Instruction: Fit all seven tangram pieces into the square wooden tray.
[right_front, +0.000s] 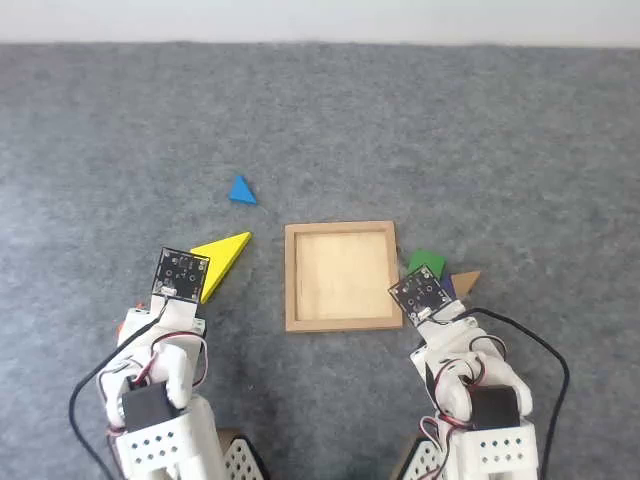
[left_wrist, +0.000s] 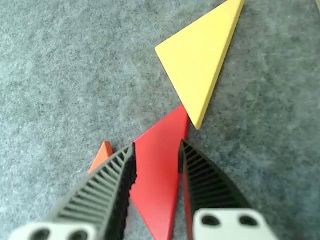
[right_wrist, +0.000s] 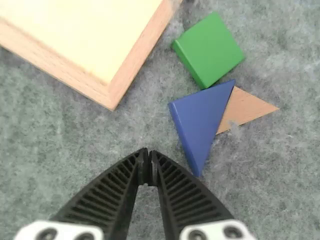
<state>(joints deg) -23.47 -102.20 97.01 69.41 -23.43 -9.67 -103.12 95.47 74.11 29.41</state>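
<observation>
The square wooden tray (right_front: 293, 278) lies empty in the middle of the mat. In the left wrist view my left gripper (left_wrist: 156, 152) is open, its fingers on either side of a red triangle (left_wrist: 157, 185) that lies flat on the mat. A large yellow triangle (left_wrist: 202, 60) touches the red one's far tip, and an orange piece (left_wrist: 103, 152) peeks out beside one finger. My right gripper (right_wrist: 149, 154) is shut on nothing, just short of a dark blue triangle (right_wrist: 200, 122). That triangle touches a brown triangle (right_wrist: 247, 107) and sits beside a green square (right_wrist: 208, 48) near the tray's corner (right_wrist: 135, 65).
A small blue triangle (right_front: 241, 190) lies alone on the grey mat, up and left of the tray. The yellow triangle (right_front: 222, 262) sits left of the tray, the green square (right_front: 425, 262) and brown triangle (right_front: 466, 282) right of it. Both arm bases stand at the near edge.
</observation>
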